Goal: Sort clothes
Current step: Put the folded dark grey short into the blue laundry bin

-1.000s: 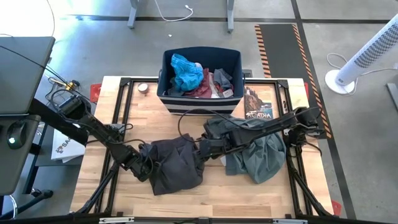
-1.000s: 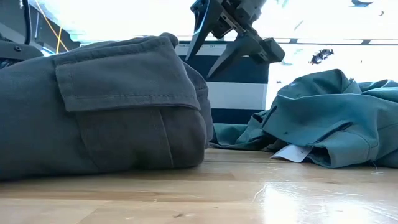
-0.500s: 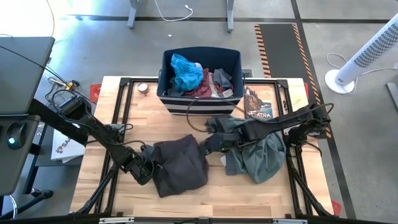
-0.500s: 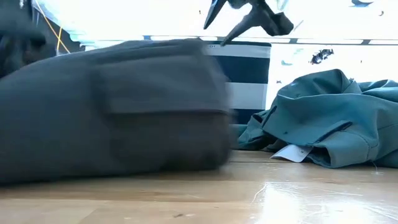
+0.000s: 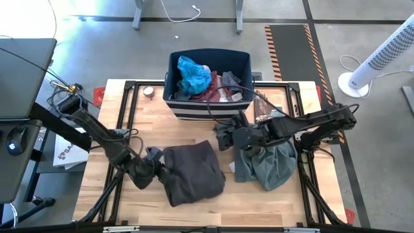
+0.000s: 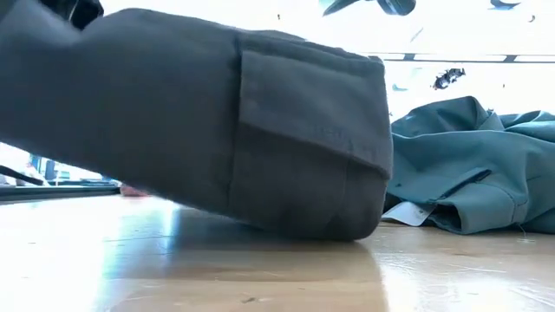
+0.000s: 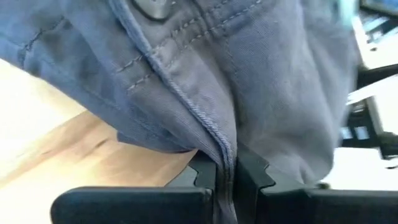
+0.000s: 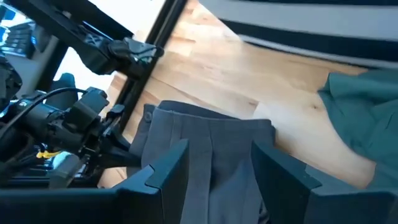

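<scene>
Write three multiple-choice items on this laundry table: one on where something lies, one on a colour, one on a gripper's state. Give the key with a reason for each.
1. Where is the grey-green shirt relative to the dark trousers, seen from above?
A. On the right arm's side
B. On the left arm's side
C. Inside the bin

2. What colour is the piece lying highest in the navy bin?
A. Yellow
B. Bright blue
C. Orange

3. What is the left gripper doing?
A. Hanging open
B. Resting inside the bin
C. Clamped on trouser fabric

Key: 1 A, the shirt lies on the table's right half. 2 B, the blue piece tops the pile. 3 C, the left wrist view shows a fold pinched between the fingers.
</scene>
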You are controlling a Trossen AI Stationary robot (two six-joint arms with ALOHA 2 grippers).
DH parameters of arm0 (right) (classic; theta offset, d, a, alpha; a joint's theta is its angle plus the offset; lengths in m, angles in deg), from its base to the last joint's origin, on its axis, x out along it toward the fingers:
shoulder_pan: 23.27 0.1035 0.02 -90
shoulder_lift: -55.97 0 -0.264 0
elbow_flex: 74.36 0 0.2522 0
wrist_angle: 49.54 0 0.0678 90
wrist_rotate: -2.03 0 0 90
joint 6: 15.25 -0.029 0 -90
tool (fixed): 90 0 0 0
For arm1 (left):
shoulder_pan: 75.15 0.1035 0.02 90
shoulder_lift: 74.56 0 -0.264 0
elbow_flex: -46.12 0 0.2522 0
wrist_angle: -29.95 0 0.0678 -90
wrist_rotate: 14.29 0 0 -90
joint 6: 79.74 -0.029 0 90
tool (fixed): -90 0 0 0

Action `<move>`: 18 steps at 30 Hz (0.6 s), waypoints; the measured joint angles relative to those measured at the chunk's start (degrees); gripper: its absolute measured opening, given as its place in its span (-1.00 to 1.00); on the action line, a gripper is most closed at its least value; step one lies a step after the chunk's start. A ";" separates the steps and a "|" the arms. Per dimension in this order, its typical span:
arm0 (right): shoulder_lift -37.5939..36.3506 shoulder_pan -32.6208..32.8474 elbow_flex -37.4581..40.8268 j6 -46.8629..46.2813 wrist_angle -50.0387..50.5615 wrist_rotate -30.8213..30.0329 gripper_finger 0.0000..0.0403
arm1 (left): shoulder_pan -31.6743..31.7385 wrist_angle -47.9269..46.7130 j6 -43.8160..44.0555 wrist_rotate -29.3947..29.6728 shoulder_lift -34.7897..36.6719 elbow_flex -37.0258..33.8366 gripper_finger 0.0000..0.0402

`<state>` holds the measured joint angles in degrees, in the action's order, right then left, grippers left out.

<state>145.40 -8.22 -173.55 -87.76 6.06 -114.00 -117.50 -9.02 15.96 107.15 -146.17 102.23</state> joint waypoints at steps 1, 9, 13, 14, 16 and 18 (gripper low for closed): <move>-0.34 0.00 0.00 0.47 -0.04 -0.20 -0.16 | 0.00 0.16 0.00 0.40 1.05 0.00 -0.93; -2.94 0.00 0.00 1.94 -0.08 -1.15 -0.16 | 0.32 9.50 -6.02 6.54 8.97 0.02 -0.93; -3.83 0.00 0.00 2.35 -0.08 -1.21 -0.16 | 1.38 15.77 -10.77 8.78 11.88 0.02 -0.93; -4.25 0.00 0.00 2.59 -0.08 -1.34 -0.16 | 1.65 17.51 -12.16 9.28 12.46 0.02 -0.93; -5.22 0.10 0.00 3.54 -0.26 -1.88 -0.16 | 2.48 21.61 -15.05 9.80 13.57 0.02 -0.93; -6.49 0.43 0.00 4.08 -0.30 -3.16 -0.16 | 3.41 26.06 -18.08 9.83 14.58 0.02 -0.93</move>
<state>138.91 -7.79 -173.55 -83.68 5.76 -117.16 -114.09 17.05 -2.12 116.99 -131.60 102.25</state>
